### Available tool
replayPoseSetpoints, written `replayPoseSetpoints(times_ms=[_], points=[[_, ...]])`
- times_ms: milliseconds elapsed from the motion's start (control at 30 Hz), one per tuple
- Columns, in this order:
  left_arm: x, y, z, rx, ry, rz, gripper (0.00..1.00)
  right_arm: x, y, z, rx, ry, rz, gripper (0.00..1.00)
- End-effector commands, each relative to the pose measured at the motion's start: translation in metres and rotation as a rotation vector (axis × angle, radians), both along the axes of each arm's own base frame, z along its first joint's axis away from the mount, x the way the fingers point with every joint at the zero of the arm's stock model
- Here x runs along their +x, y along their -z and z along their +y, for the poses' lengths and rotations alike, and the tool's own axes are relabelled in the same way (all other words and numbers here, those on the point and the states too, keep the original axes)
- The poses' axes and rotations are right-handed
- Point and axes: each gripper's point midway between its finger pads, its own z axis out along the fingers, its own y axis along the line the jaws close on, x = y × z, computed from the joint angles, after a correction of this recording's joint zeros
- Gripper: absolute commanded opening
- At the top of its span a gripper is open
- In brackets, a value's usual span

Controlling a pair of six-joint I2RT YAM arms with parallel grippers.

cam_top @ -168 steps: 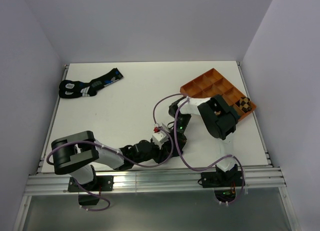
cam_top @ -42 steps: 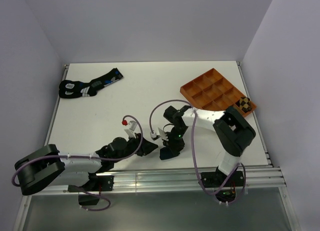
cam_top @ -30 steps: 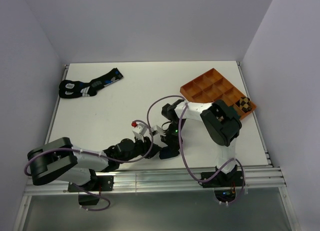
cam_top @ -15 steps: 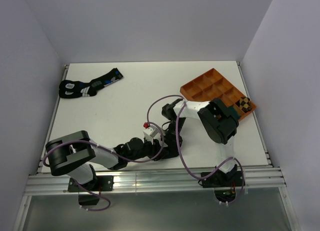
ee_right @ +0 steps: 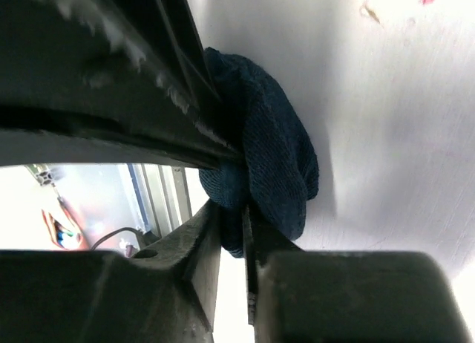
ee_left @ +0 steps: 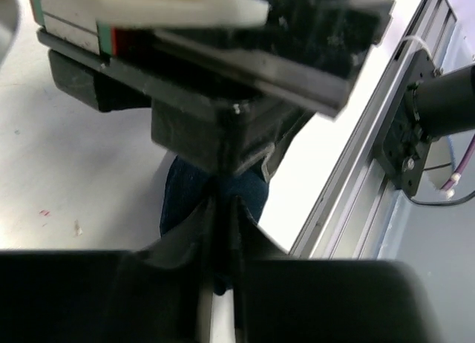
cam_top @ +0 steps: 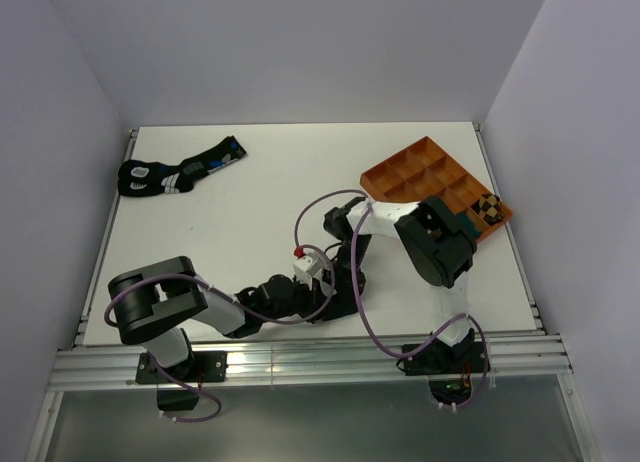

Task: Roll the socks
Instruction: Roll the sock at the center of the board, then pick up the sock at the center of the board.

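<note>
worktop (cam_top: 260, 212): nothing has moved in the last few seconds except the arms. left arm (cam_top: 245, 307) was out to the left about a second and a half ago, clear of the right arm (cam_top: 430, 244). It has since swung in along the near edge and now sits nose to nose with the right arm at near-centre. left jaws have also narrowed within the last second. My read: a two-point grasp is being set up, so the roll on the second sock is starting, not finished.

orange tray (cam_top: 392, 162): far right, same spot throughout.

black socks (cam_top: 175, 172) with blue and white marks: far left, well apart from the arms, not part of the job.

argyle sock (cam_top: 487, 208): tan and brown, balled up in the tray's right-end corner cell. Looks done.

navy sock (ee_right: 274, 165): on the worktop at near-centre, directly under both wrists, close to the front rail (cam_top: 300, 360). Plain dark knit, bunched into a soft rounded lump with a fold. Not a tight roll yet.

right jaws: clenched on the lump's edge, fabric pinched between them.

left jaws: nearly closed from the opposite side, with navy fabric in the slot. Probably gripping, but that wrist view is dark and crowded, so I can't say how much cloth they have.
</note>
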Motion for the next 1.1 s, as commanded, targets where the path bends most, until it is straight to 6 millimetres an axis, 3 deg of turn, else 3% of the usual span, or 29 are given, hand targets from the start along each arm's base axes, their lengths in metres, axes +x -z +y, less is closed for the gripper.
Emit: replayPoseSetpoints(times_ms=[0, 133, 267, 600, 867, 1067], points=[[-0.007, 0.011, -0.009, 0.031, 0.027, 0.059, 0.04, 0.016, 0.009, 0.004, 0.017, 0.014, -0.091, 0.22], [-0.014, 0.028, -0.006, 0.067, 0.017, 0.141, 0.0, 0.026, 0.011, 0.004, 0.005, 0.065, -0.187, 0.38], [-0.021, 0.041, -0.001, 0.098, 0.009, 0.22, 0.0, 0.033, 0.002, 0.0, 0.02, 0.107, -0.262, 0.45], [-0.025, 0.064, 0.016, 0.169, -0.04, 0.382, 0.0, 0.075, -0.022, -0.018, 0.037, 0.298, -0.495, 0.53], [-0.031, 0.077, 0.019, 0.184, -0.036, 0.473, 0.0, 0.084, -0.037, -0.034, 0.078, 0.366, -0.518, 0.53], [-0.033, 0.076, 0.025, 0.142, -0.023, 0.623, 0.0, 0.085, -0.051, -0.046, 0.148, 0.363, -0.619, 0.54]])
